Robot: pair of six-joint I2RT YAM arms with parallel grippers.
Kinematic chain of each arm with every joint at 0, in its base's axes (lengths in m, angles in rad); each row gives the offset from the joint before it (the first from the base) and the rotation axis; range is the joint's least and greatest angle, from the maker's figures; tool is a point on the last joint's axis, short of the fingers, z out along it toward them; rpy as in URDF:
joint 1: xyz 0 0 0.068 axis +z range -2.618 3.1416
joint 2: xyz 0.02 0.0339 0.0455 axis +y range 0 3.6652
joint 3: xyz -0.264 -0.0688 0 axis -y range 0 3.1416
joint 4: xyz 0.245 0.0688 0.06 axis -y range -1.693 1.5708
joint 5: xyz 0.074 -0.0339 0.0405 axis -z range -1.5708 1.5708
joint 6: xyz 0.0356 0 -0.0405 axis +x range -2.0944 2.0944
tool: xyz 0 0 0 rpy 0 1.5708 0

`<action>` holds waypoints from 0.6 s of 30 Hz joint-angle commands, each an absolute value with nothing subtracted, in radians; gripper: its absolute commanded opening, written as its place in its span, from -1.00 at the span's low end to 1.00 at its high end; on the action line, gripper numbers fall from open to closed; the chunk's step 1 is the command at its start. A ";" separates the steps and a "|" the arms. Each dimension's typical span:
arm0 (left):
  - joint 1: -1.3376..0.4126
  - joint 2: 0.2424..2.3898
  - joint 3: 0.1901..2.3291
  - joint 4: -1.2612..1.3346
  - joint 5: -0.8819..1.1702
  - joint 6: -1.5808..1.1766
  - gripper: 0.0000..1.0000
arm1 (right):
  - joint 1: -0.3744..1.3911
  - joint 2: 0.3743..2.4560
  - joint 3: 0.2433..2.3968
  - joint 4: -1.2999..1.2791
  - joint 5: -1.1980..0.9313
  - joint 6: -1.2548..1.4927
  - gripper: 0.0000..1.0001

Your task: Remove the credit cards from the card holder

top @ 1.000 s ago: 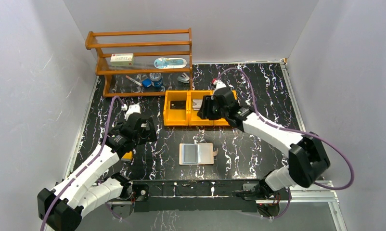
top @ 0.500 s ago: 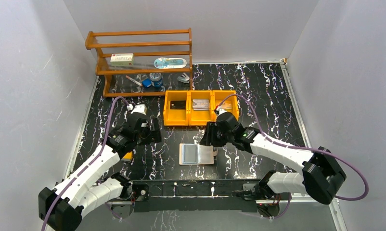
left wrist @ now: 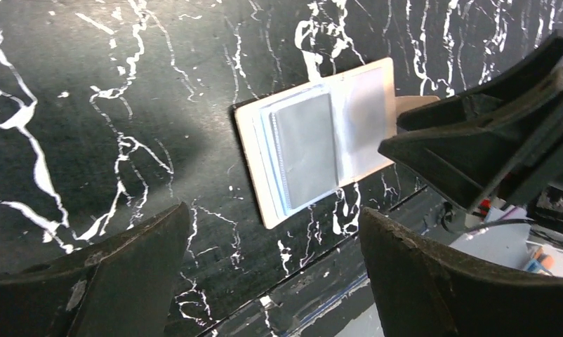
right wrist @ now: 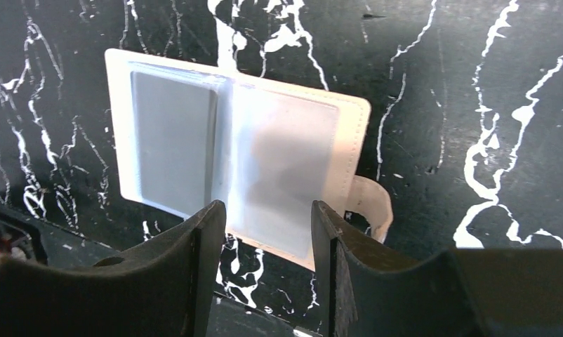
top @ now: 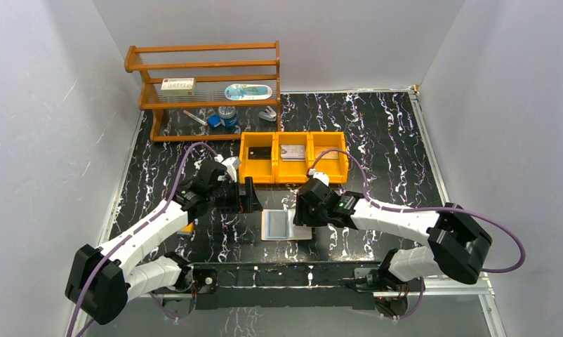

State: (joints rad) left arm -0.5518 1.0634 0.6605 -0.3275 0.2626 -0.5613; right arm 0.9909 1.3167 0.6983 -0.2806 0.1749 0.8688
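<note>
R black two-finger gripper [right wrist: 268, 210], jaws part-spread & empty, hovers over tan folding card holder [right wrist: 236, 154] lying open at 6 o'clock of orange tray [top: 257, 177]; next prob.: pinch grey plastic card [right wrist: 170, 137] from sleeve.

Both arms angled inward, left end effector [left wrist: 273, 210] spread wide, right end effector [right wrist: 268, 207] half parted

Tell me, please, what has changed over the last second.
The right pincer drew back from the orange tray to hover over the card holder. The left pincer swung right toward it. Both are open, holding nothing. The card holder stayed spread flat; the tray looks unchanged.
</note>
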 commanded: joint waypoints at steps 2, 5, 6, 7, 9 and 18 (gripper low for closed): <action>-0.552 1.086 0.642 -0.286 0.394 -0.554 0.74 | 0.998 1.339 0.754 -0.324 0.241 0.881 0.14; -0.560 1.107 0.637 -0.268 0.425 -0.558 0.72 | 0.998 1.369 0.756 -0.305 0.217 0.879 0.14; -0.562 1.113 0.638 -0.266 0.429 -0.557 0.71 | 0.999 1.376 0.763 -0.305 0.214 0.874 0.13; -0.567 1.120 0.640 -0.264 0.432 -0.559 0.69 | 1.001 1.376 0.770 -0.305 0.218 0.869 0.12; -0.584 1.134 0.641 -0.253 0.427 -0.567 0.67 | 1.002 1.366 0.782 -0.295 0.220 0.858 0.10; -0.603 1.059 0.603 -0.309 0.115 -0.722 0.58 | 1.051 1.387 0.832 -0.231 0.204 0.857 0.09</action>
